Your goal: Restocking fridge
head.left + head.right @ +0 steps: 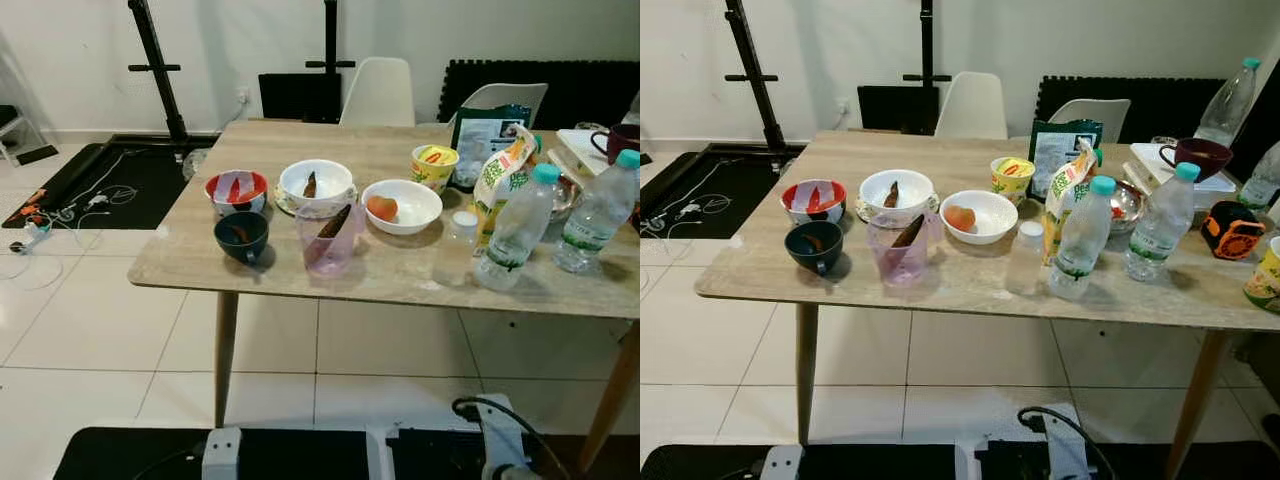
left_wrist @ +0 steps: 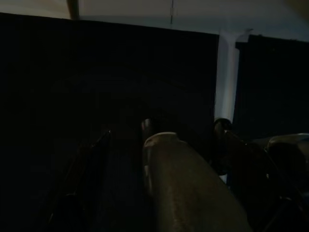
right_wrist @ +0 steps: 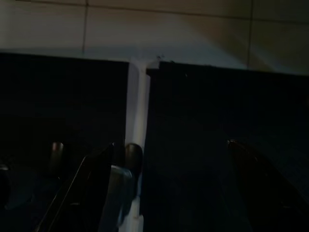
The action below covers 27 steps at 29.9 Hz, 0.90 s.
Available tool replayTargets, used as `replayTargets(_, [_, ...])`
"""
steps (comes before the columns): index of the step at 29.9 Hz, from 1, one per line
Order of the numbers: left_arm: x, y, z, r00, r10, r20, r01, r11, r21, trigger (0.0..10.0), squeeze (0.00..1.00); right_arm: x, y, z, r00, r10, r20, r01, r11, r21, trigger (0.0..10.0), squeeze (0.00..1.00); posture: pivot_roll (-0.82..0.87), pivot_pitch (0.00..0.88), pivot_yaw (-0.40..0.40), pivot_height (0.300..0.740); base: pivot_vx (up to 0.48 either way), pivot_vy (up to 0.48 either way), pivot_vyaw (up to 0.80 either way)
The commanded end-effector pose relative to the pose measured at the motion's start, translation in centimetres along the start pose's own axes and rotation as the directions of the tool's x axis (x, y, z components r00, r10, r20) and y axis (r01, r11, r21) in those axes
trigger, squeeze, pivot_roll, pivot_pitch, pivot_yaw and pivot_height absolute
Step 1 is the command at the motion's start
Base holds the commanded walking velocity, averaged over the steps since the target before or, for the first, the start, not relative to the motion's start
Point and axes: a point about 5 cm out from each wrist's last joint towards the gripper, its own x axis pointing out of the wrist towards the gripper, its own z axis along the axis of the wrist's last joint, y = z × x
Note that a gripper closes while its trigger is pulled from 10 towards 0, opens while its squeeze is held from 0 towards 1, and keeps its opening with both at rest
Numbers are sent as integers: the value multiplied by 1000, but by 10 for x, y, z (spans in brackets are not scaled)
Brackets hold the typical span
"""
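A wooden table [image 1: 190, 262] stands in front of me with food on it. At its left are a red-and-white bowl [image 1: 237, 188] and a dark teal cup [image 1: 241, 235]. In the middle are a white bowl [image 1: 316, 182] with a brown piece in it, a pink see-through jug [image 1: 328, 240] and a white bowl [image 1: 402, 206] holding an orange fruit. To the right are a yellow tub [image 1: 434, 165], a small lidded jar [image 1: 462, 235], a snack bag [image 1: 500, 180] and two water bottles [image 1: 517, 228] [image 1: 598, 212]. Both arms hang low in shade, with the left gripper [image 2: 169, 133] and right gripper [image 3: 171, 143] open, fingers apart over dark matting.
On the table's right end are a maroon bowl [image 1: 1203, 155] on a white box and an orange-black item [image 1: 1230, 230]. Two white chairs [image 1: 380, 92] stand behind the table. Black stand legs [image 1: 160, 70], a black mat and cables [image 1: 70, 205] lie at the left.
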Motion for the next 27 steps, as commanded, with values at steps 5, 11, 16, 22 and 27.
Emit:
replayTargets(5, [-5, 31, 11, 989, 143, 47, -139, 988, -73, 10000, 0, 1, 10, 0, 998, 61, -3, -62, 998, -25, 10000, 0, 11, 0, -16, 740, 0, 0, 0])
replayTargets(11, [-17, 68, 21, 916, 386, 112, -321, 870, -374, 10000, 0, 2, 27, 9, 963, 269, 28, -268, 963, -27, 10000, 0, 20, 0, -15, 740, 0, 0, 0])
replayTargets(16, [-38, 112, 24, 796, 596, 104, -443, 691, -571, 10000, 0, 0, 49, 25, 856, 514, 57, -511, 858, -57, 10000, 0, 35, 0, -18, 740, 0, 0, 0])
replayTargets(22, [-63, 152, 37, 670, 731, 126, -466, 547, -696, 10000, 0, -4, 68, 51, 709, 694, 127, -690, 719, -75, 10000, 0, 46, 1, -20, 740, 0, 0, 0])
replayTargets(27, [-95, 189, 99, 487, 814, 318, -364, 520, -773, 10000, 0, -14, 83, 74, 496, 853, 160, -844, 517, -140, 10000, 0, 57, 9, -29, 740, 0, 0, 0])
